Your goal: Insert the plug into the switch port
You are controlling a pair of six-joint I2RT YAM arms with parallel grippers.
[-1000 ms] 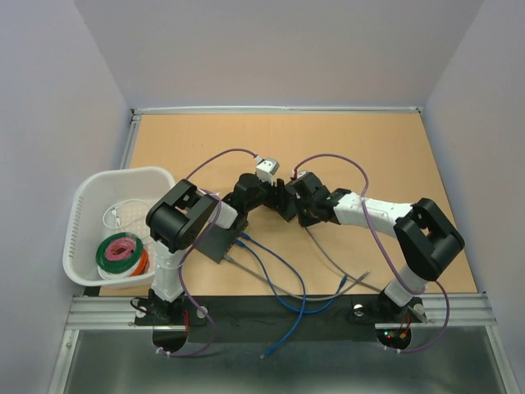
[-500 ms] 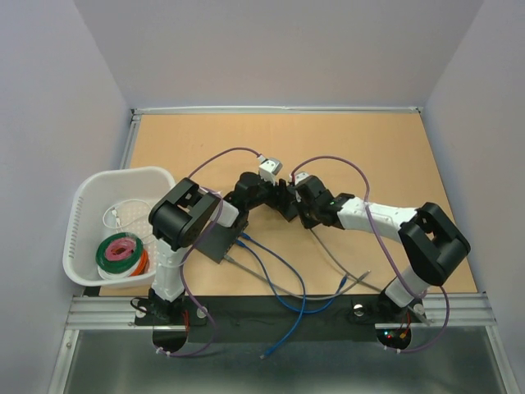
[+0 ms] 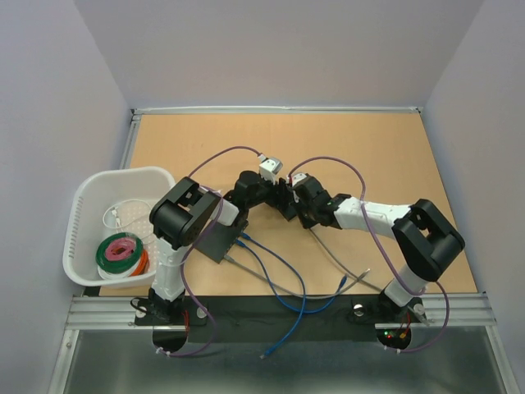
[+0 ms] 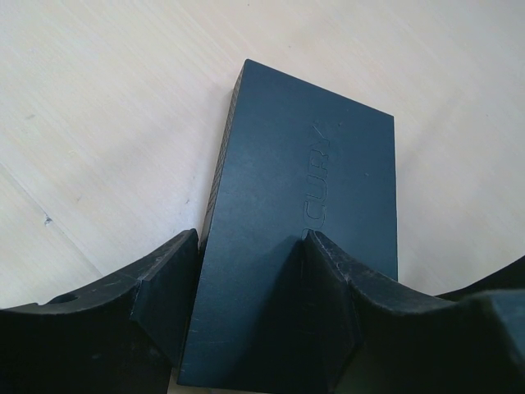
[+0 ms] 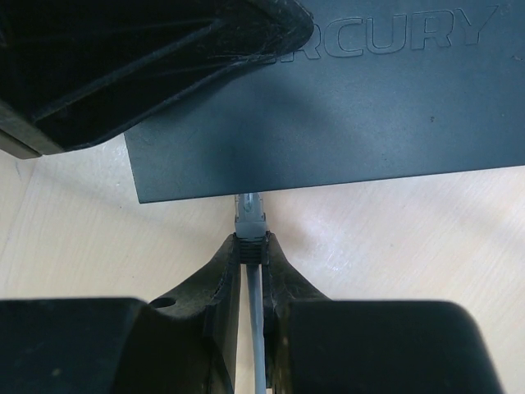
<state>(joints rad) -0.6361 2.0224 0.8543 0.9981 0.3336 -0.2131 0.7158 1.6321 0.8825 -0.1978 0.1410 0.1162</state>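
Observation:
The switch (image 4: 312, 164) is a dark blue flat box lying on the wooden table. My left gripper (image 4: 250, 246) is shut on its near end, one finger at the side edge and the other on the top face. In the right wrist view the switch (image 5: 369, 107) fills the top of the frame. The grey plug (image 5: 250, 215) sits pinched in my right gripper (image 5: 251, 245), its tip at the switch's edge; the port itself is hidden. Its grey cable (image 5: 256, 328) runs back between the fingers. From above, both grippers (image 3: 277, 197) (image 3: 297, 201) meet mid-table and cover the switch.
A white basket (image 3: 86, 213) with green, pink and orange cable coils (image 3: 121, 253) stands at the left edge. A dark box (image 3: 217, 242) lies by the left arm, with blue cables (image 3: 283, 279) running from it to the front edge. A grey cable (image 3: 336, 258) trails right.
The right arm's elbow and forearm have shifted slightly while its gripper stays at the switch. The left arm has hardly moved.

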